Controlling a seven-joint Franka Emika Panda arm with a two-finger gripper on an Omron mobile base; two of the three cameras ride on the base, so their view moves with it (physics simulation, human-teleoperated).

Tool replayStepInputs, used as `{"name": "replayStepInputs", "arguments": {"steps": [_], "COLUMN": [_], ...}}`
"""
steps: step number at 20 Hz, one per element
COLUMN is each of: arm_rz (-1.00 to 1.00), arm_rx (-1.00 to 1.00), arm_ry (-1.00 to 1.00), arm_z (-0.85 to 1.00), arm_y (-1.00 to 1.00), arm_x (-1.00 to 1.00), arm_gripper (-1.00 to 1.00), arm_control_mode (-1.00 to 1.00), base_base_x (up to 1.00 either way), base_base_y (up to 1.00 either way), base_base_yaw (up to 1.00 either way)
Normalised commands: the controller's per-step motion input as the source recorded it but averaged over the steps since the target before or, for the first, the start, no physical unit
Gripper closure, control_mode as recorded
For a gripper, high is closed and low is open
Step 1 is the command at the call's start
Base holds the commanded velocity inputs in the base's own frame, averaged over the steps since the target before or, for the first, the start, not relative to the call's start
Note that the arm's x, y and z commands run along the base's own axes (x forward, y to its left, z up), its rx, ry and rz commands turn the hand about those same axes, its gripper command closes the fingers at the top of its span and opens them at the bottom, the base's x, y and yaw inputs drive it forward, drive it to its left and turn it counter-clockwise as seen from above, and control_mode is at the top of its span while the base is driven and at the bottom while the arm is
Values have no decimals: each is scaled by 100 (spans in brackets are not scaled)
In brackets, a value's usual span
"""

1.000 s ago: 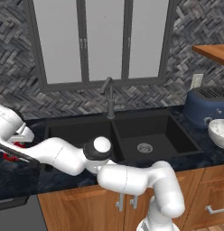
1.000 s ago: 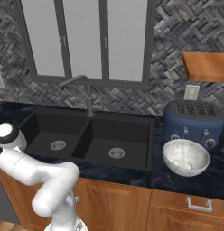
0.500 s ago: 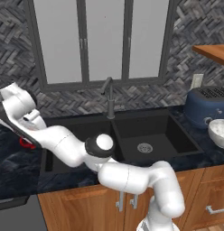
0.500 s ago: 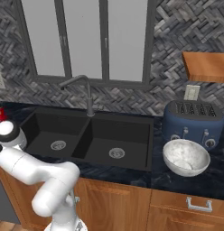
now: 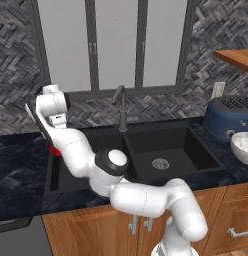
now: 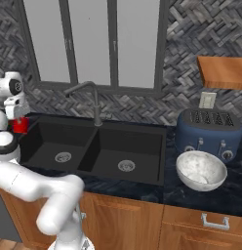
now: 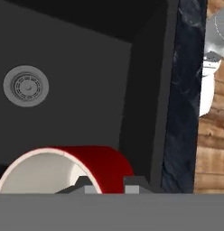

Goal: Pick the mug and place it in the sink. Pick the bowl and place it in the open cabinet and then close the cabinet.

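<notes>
The red mug [image 7: 64, 169] with its white inside hangs over the left end of the black sink [image 7: 86, 67], and my gripper [image 7: 109, 185] is shut on its rim. From the base views the mug [image 5: 55, 150] [image 6: 19, 125] is held just above the left basin's outer edge, under my hand [image 6: 16, 110]. The speckled grey-white bowl [image 6: 201, 170] [image 5: 243, 146] sits upright on the counter right of the sink [image 6: 142, 146], in front of the toaster. A corner of the brown wooden cabinet [image 6: 223, 72] [image 5: 236, 57] shows high on the right.
A dark gooseneck faucet [image 5: 121, 107] [image 6: 91, 97] rises behind the divider between the basins. A blue toaster [image 6: 208, 132] stands at the back right. A round silver drain [image 7: 25, 85] lies to the right of the mug. Wooden drawer fronts run under the dark counter.
The arm has lifted the mug off the counter at the far left and carried it up and to the right, to the sink's left edge. The bowl has not moved.
</notes>
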Motion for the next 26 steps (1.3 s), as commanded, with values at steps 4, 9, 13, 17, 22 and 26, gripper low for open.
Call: {"name": "replayStepInputs", "arguments": {"steps": [4, 9, 13, 17, 22, 26], "arm_rz": [-50, -7, 15, 15, 4, 0], "arm_rx": [-1, -8, -9, -1, -1, 0], "arm_ry": [-49, -49, -22, -7, 6, 0], "arm_z": [-36, -29, -54, -26, -10, -25], "arm_y": [-69, -83, -93, -70, -10, 0], "arm_x": [15, -39, 12, 45, 22, 24], "arm_gripper": [100, 100, 100, 100, 100, 100], "arm_control_mode": [-100, -100, -100, -100, -100, -100], "base_base_x": [0, 0, 0, 0, 0, 0], "base_base_y": [0, 0, 0, 0, 0, 0], "base_base_yaw": [0, 0, 0, 0, 0, 0]}}
